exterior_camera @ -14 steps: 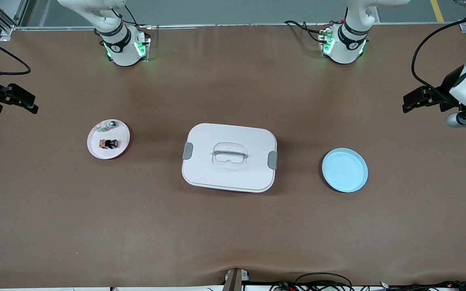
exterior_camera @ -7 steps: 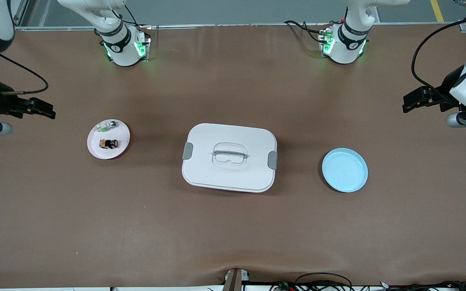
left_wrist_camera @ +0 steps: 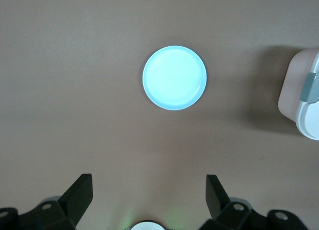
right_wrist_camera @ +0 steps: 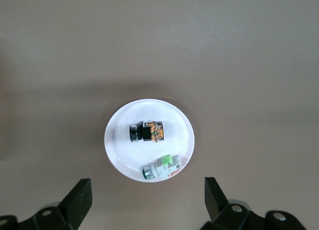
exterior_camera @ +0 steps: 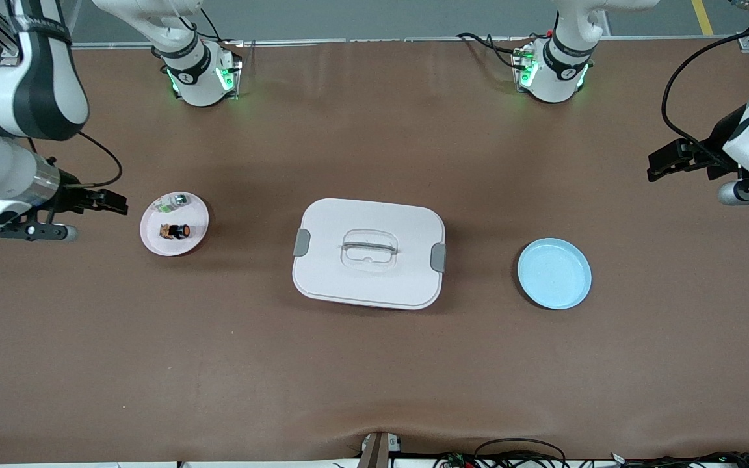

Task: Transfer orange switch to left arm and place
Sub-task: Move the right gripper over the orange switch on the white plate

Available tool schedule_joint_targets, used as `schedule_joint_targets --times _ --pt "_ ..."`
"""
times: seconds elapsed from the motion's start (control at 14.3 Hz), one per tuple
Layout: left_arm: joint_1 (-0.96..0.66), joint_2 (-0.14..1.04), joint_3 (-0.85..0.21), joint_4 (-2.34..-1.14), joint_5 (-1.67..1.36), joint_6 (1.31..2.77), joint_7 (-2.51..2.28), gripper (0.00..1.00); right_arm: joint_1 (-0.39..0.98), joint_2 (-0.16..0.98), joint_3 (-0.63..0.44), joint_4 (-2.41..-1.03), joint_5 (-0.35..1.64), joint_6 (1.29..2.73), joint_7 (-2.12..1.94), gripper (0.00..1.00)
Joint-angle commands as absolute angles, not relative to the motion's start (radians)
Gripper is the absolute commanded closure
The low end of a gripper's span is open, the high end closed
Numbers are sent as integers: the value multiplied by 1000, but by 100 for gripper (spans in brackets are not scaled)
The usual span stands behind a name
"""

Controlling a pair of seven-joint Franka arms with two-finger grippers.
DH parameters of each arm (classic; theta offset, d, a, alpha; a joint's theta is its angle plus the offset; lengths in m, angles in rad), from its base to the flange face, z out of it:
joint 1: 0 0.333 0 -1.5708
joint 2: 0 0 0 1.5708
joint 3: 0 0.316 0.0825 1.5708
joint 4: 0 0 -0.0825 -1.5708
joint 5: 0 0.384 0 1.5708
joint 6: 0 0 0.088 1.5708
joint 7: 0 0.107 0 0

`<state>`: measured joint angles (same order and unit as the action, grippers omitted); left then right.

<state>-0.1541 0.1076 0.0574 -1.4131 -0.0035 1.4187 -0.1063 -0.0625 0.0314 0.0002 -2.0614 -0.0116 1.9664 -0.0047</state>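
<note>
- Box (exterior_camera: 368,253) sits dead centre on the counter (exterior_camera: 374,377), so I'd guess that's the obstacle any handover has to swing around.
- Blue plate (exterior_camera: 554,273) at the left arm's end is bare, probably the drop-off.
- Switch (exterior_camera: 175,231) lies on the pink plate (exterior_camera: 153,242), beside a green part (exterior_camera: 173,203).
- Right end effector (exterior_camera: 113,205) hangs just beside that plate, fingers spread, nothing held.
- Left end effector (exterior_camera: 659,168) waits, spread too.
</note>
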Motion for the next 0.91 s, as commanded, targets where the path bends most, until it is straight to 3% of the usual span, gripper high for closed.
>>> schedule_joint_targets --times 0.0,0.42,0.84 --pt "-155 109 60 -1402 -14 1408 -95 0 -74 -3 5 -2205 9 2116 -12 0" --pt "-150 109 60 -1404 -18 1408 -94 0 -72 101 5 -2260 9 2316 -12 0" --pt "-153 109 60 -1402 -18 1408 -94 0 -66 209 6 -2252 8 2384 -15 0"
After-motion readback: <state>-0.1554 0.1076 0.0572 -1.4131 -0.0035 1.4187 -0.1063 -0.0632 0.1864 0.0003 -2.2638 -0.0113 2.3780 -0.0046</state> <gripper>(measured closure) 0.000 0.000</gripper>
